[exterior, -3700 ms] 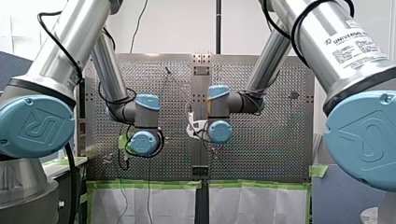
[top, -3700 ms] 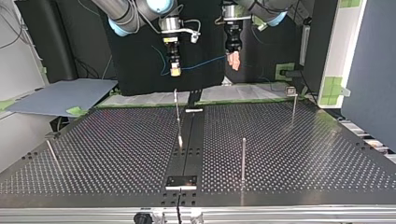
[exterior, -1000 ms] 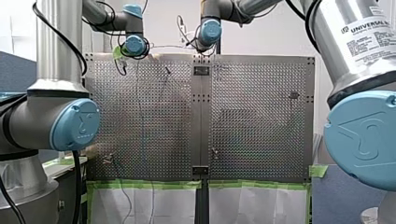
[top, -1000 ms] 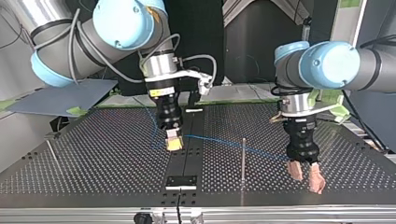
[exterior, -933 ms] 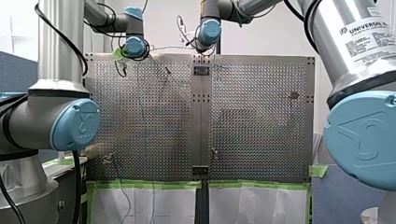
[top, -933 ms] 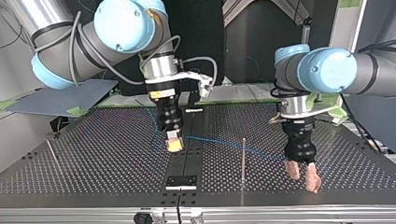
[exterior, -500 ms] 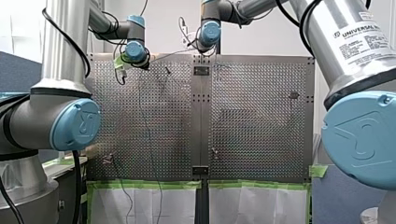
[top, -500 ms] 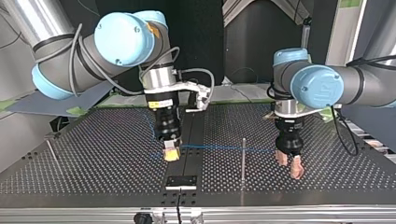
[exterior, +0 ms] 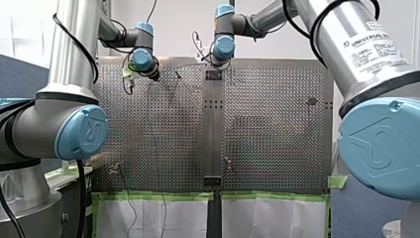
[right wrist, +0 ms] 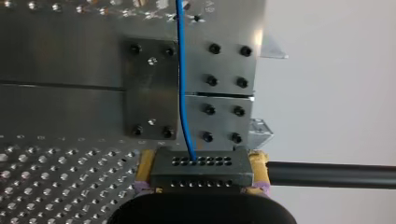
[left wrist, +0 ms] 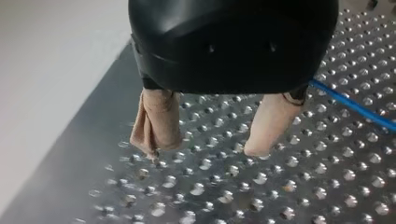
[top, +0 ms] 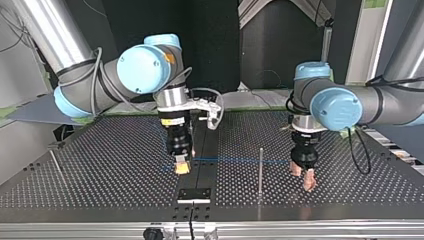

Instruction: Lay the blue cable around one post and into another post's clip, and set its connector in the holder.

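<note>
In the top view my right gripper (top: 182, 168), with yellow pads, is shut on the black connector (right wrist: 201, 169) of the blue cable (top: 230, 160). It hangs just over the table's dark centre strip, short of the holder plate (top: 195, 194). The cable runs level from there past a thin upright post (top: 260, 167) towards my left gripper (top: 302, 178). My left gripper (left wrist: 203, 151) is open, its beige pads (left wrist: 158, 123) holding nothing. The cable (left wrist: 355, 108) passes beside one of its fingers. In the right wrist view the cable (right wrist: 183, 84) leads ahead over the bolted holder plate (right wrist: 149, 91).
A leaning thin post (top: 56, 165) stands at the top view's left. The perforated table (top: 100, 165) ends in a rail close to the holder. In the front view both wrists (exterior: 141, 59) (exterior: 223, 47) are at the table's far end.
My left gripper has moved towards the top view's left, closer to the post, and come lower. My right gripper has dipped slightly with the connector. The cable between them now lies level.
</note>
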